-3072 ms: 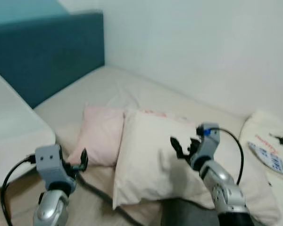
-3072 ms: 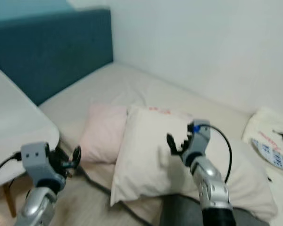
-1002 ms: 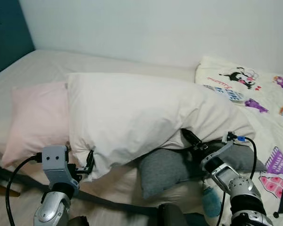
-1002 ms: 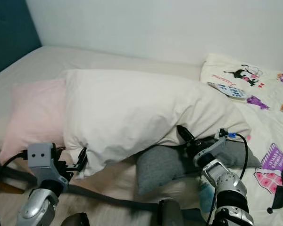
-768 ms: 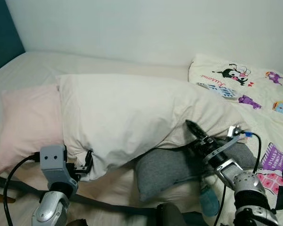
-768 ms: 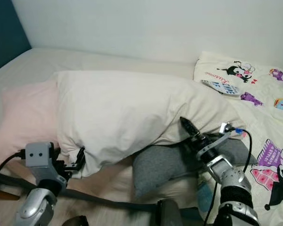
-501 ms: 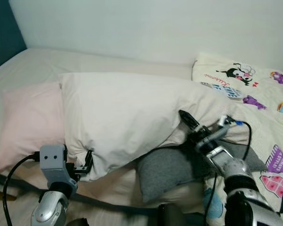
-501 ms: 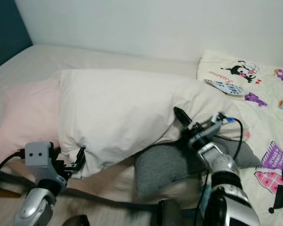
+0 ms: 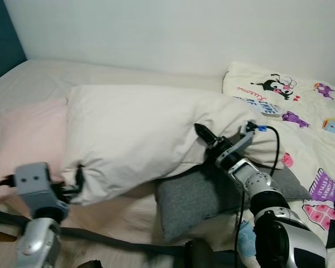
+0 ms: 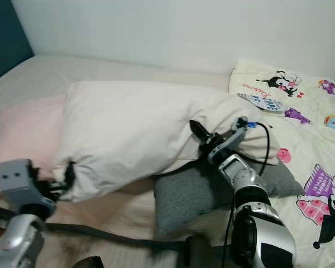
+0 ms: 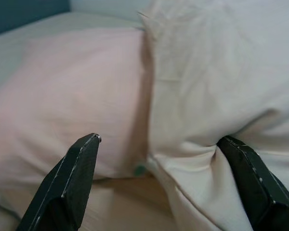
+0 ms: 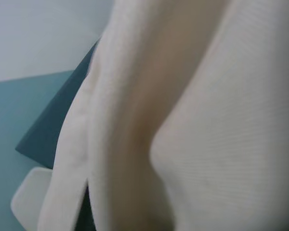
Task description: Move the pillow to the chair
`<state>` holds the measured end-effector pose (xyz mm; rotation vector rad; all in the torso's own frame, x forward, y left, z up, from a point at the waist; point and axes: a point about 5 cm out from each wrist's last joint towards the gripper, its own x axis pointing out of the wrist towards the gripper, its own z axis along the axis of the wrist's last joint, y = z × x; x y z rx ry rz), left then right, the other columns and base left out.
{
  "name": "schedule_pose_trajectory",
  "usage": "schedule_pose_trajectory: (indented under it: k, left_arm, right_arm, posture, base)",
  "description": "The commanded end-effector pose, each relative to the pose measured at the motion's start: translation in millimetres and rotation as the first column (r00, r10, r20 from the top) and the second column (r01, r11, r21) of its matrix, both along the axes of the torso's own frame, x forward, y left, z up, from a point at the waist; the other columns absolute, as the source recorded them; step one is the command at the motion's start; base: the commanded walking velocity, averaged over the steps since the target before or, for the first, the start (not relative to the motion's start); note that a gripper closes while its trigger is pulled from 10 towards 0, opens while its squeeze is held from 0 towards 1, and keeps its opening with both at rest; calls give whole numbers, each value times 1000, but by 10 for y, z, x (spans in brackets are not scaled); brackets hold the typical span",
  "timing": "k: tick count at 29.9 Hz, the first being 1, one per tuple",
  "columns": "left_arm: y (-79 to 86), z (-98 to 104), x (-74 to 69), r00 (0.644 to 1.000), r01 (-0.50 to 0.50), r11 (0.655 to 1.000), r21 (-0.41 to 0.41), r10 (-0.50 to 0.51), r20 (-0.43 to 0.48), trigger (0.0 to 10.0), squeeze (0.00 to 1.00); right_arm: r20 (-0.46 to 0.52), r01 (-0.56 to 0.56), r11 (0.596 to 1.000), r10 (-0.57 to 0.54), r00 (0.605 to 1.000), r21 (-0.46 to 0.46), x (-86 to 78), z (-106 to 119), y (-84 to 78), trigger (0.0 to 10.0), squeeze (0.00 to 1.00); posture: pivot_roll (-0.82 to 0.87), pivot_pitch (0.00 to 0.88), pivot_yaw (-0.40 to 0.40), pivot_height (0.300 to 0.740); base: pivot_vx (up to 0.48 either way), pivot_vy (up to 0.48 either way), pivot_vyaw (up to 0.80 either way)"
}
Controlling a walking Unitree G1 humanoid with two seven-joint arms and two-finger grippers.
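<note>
A big white pillow (image 9: 134, 131) lies across the bed, partly over a pink pillow (image 9: 22, 139) and a grey cushion (image 9: 201, 195). My right gripper (image 9: 202, 134) presses into the white pillow's right underside, just above the grey cushion; the right wrist view has cream fabric (image 12: 221, 125) right up against it. My left gripper (image 9: 78, 177) sits at the pillow's lower left corner. In the left wrist view it is open (image 11: 159, 149), its fingers (image 11: 72, 183) wide apart, with the white pillow's corner (image 11: 207, 110) and the pink pillow (image 11: 72, 91) between them.
A cream blanket with cartoon prints (image 9: 301, 111) covers the bed's right side. A dark strap (image 9: 117, 241) runs along the near edge. A blue headboard (image 9: 0, 39) rises at far left, and a white wall (image 9: 173, 28) backs the bed.
My right gripper has come down to just above the grey cushion and pushed left into the pillow. The left arm and the pillow's lower left corner have shifted left.
</note>
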<state>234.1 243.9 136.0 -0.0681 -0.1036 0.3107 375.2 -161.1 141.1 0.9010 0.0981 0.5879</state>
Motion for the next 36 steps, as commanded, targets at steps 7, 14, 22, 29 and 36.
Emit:
schedule_pose_trajectory:
  k: [7,14,22,29,36]
  left_arm:
    - [328,15,-66,977,-207,978,39,209,-46,10000,0]
    - [528,-45,-154,932,-351,936,20,352,-91,10000,0]
    - [469,87,-85,955,-298,954,-32,297,-22,10000,0]
    - [192,280,92,982,-173,983,-69,177,63,10000,0]
    - [-155,344,224,993,-76,995,-57,81,85,10000,0]
  right_arm:
    - [108,15,999,-11,994,-37,95,258,-3,0,0]
    - [235,-28,999,22,972,24,128,554,-20,0,0]
    - [349,-20,995,-14,937,95,182,919,-68,0,0]
    - [510,-107,988,35,859,113,142,1402,43,0,0]
    - [595,-178,977,77,800,113,50,1659,155,0,0]
  posture:
    - [-24,0,-65,524]
    - [-25,0,-71,539]
    - [-22,0,-80,568]
    - [-26,0,-83,592]
    - [-27,0,-87,616]
  base:
    - [0,0,0]
    - [0,0,0]
    - [0,0,0]
    - [0,0,0]
    - [0,0,0]
